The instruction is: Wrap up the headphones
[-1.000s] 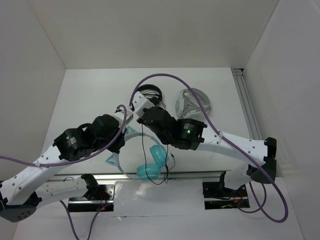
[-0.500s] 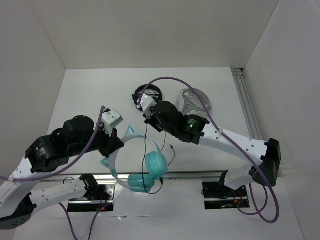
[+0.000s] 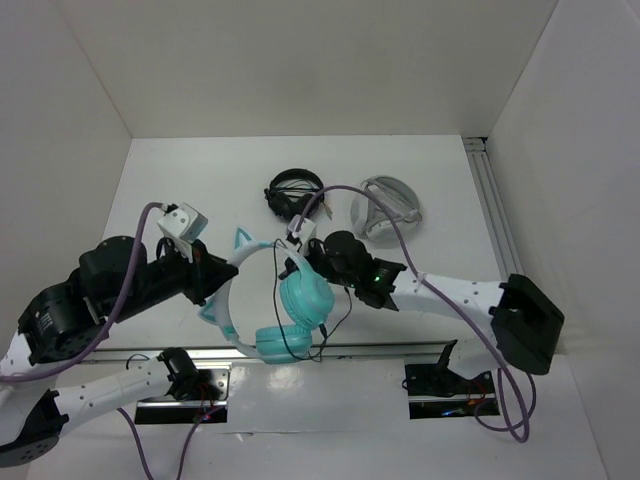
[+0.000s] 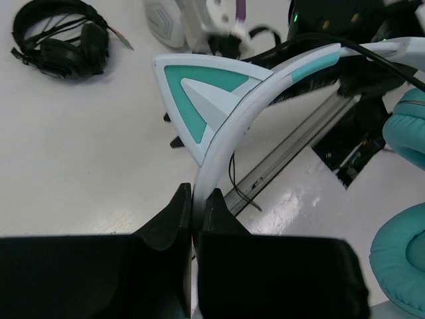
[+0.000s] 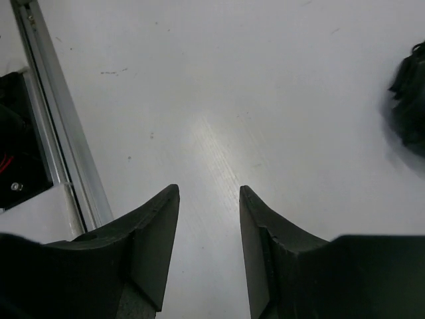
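Observation:
The teal headphones hang near the table's front edge, with both ear cups low and the pale headband with its cat ears arching to the left. My left gripper is shut on the headband; in the left wrist view the jaws pinch the band just below a cat ear. The thin black cable dangles loosely around the ear cups. My right gripper is open and empty just above the upper ear cup; its wrist view shows only bare table between the jaws.
Smaller black headphones and grey-white headphones lie at the back of the table. A metal rail runs along the front edge, and another runs along the right side. White walls close in the table on three sides.
My left arm has risen, carrying the headphones by the headband. My right gripper has moved down and toward the front, close to the upper ear cup.

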Action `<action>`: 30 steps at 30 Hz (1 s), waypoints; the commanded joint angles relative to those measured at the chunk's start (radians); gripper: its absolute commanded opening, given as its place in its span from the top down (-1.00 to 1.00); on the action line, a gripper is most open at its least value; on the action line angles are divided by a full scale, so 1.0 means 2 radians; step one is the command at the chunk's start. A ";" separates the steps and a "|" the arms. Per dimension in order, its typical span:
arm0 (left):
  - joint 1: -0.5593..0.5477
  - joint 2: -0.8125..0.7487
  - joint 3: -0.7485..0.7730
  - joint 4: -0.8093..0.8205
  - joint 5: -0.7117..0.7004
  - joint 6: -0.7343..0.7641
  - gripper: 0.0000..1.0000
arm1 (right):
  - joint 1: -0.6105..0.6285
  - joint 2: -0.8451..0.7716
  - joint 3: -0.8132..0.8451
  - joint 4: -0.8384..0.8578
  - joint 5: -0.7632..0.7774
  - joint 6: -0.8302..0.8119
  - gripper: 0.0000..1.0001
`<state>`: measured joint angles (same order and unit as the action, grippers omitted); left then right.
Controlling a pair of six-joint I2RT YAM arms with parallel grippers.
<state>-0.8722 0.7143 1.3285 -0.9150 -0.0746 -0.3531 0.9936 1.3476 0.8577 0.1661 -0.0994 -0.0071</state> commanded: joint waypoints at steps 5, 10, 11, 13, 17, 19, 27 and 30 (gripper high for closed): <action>-0.001 -0.026 0.055 0.076 -0.126 -0.094 1.00 | -0.013 0.102 -0.064 0.240 -0.088 0.095 0.02; -0.001 -0.026 0.065 0.085 -0.188 -0.125 1.00 | -0.013 0.159 -0.103 0.330 -0.094 0.124 0.10; -0.001 -0.021 0.070 0.085 -0.199 -0.137 1.00 | -0.013 0.165 -0.110 0.336 -0.100 0.129 0.14; -0.001 -0.017 0.071 0.079 -0.237 -0.152 1.00 | -0.013 0.176 -0.122 0.349 -0.100 0.129 0.48; -0.001 -0.017 0.075 0.059 -0.311 -0.202 1.00 | 0.012 0.176 -0.140 0.331 -0.040 0.134 1.00; -0.001 -0.011 0.071 0.043 -0.361 -0.218 1.00 | 0.049 0.155 -0.145 0.314 0.000 0.134 1.00; 0.003 0.042 0.051 0.002 -0.506 -0.270 1.00 | 0.242 0.061 -0.137 0.146 0.263 0.156 1.00; 0.020 0.076 0.046 -0.021 -0.528 -0.300 1.00 | 0.291 0.042 -0.101 0.073 0.307 0.170 1.00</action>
<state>-0.8669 0.8227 1.4067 -1.0584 -0.9527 -0.8074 1.5009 1.4689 0.5991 0.5232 0.3119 0.3000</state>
